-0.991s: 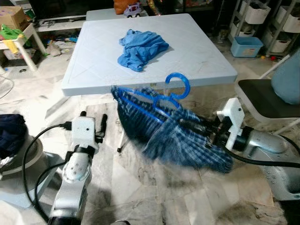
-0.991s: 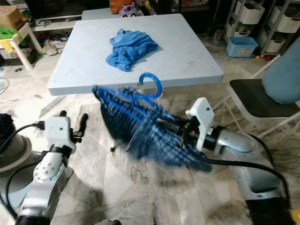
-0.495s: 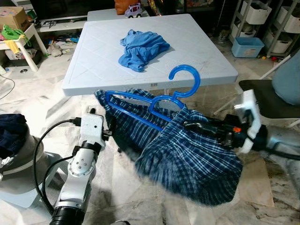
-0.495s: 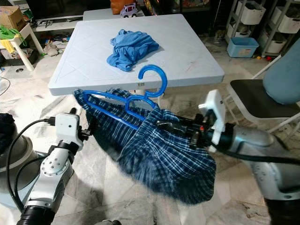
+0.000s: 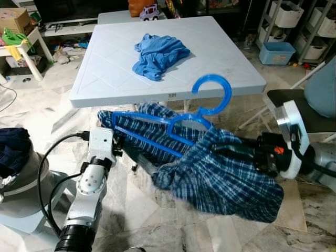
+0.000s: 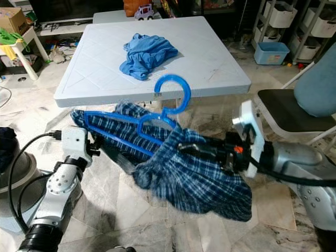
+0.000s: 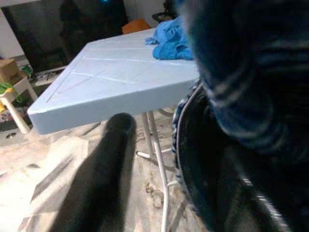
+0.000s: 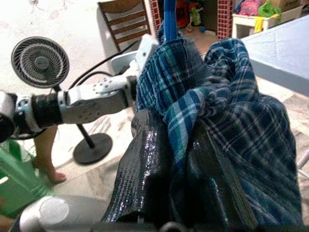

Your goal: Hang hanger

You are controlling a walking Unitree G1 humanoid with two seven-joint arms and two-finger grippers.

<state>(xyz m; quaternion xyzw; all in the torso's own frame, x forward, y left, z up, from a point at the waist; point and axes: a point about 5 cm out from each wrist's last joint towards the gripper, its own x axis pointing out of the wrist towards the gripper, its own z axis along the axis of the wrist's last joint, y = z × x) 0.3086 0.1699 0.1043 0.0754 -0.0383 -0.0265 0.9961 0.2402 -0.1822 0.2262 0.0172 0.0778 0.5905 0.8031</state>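
Right claw (image 8: 181, 159) is clamped on the plaid shirt (image 5: 220, 173). Blue hanger (image 5: 157, 134) is held in the air before the desk (image 5: 121, 79), long axis across, hook (image 5: 212, 94) up. Left claw (image 5: 116, 149) is open.

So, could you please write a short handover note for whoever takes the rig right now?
Right end effector: shut on the dark blue plaid garment, which is partly draped over the blue plastic hanger.
Left end effector: at the hanger's far end, open.
Both are held in the air in front of the pale blue square table.
Done: garment partly on hanger.
Left: finish fitting it, hang it; no rail in view.
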